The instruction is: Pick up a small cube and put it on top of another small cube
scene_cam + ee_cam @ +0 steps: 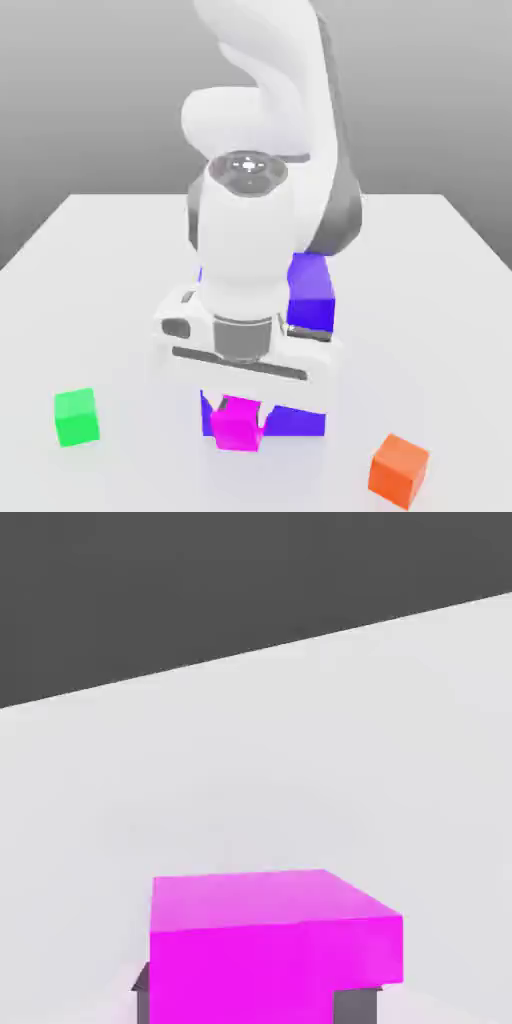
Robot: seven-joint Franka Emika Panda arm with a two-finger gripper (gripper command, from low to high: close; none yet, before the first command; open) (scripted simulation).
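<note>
The largest thing is the pale, smooth table (130, 300), which spreads over the middle and lower part of the frame in the exterior view. The white robot arm with grey joints (247, 235) comes down from the top centre, and its two-finger gripper (240, 415) is in the lower centre. Behind the gripper there is a large block of blue-purple colour (312, 303); the arm and the hand cover much of it, and parts of it are seen at the centre right and at the lower centre. The small plain magenta-pink cube (238, 425) is in the lower centre of the frame, in front of the lower part of this block. It lies between the two fingers (356, 1007), and they are closed on it, gripping it from two opposite sides. In the hand view, the cube extends past the fingers. I cannot tell if the cube touches the table. A small green cube (77, 417) rests at the lower left, and a small orange cube (398, 470) rests at the lower right, both apart from the gripper.
</note>
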